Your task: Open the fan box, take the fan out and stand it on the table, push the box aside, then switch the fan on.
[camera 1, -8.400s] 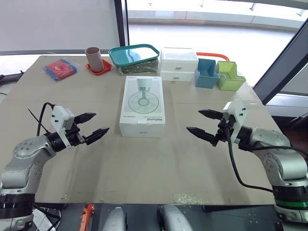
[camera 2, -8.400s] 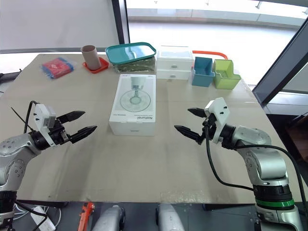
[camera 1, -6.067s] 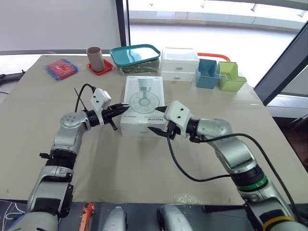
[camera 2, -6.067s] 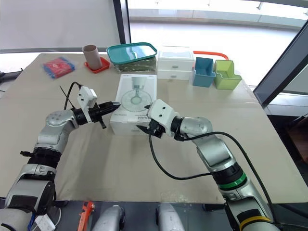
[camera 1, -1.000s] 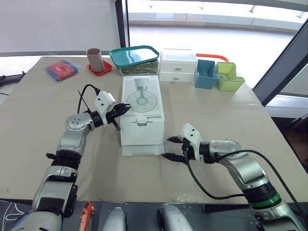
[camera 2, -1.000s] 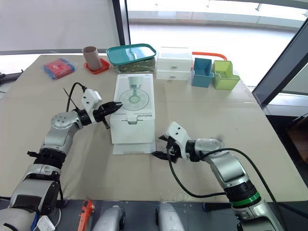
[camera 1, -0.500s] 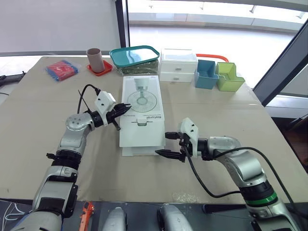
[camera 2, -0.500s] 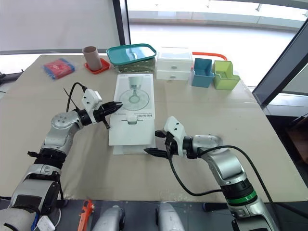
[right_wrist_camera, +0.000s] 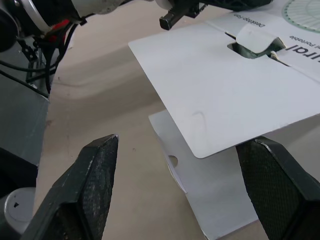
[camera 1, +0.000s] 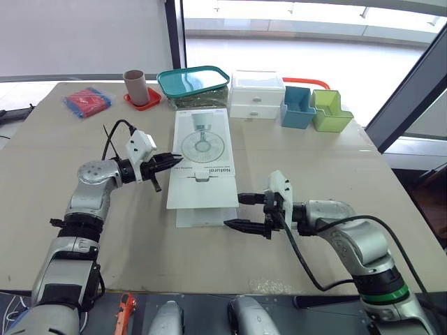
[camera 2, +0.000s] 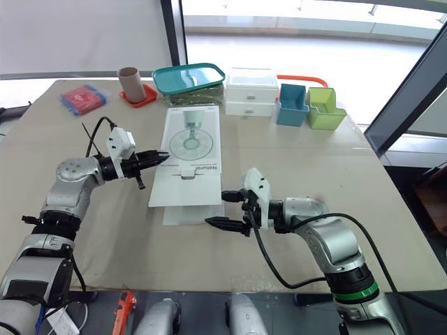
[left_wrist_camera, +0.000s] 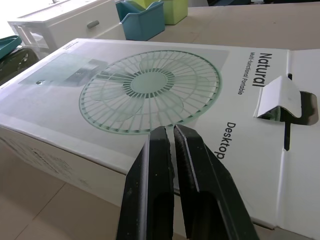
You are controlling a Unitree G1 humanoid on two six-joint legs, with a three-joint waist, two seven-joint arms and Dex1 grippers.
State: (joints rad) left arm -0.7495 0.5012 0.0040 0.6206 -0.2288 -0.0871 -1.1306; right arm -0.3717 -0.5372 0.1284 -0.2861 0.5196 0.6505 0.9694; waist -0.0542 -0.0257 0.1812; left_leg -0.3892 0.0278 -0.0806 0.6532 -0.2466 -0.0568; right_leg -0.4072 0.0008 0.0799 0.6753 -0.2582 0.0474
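Observation:
The white fan box lies flat in the middle of the table, with a fan drawing on top. Its long lid flap is swung up and juts toward the near edge. A smaller flap lies on the table under it. My left gripper is shut, its fingertips resting against the box's top left edge. My right gripper is open at the lid's near right corner, one finger above the corner and one below. In the right wrist view the lid flap sits between those fingers.
Along the far edge stand a brown cup on a red coaster, a teal-lidded container, white drawers, a blue bin and a green bin. A red and blue packet lies far left.
The lid flap has swung up from the box's front face and now stands out nearly level. My right gripper has followed its near edge. The left gripper stays at the box's side.

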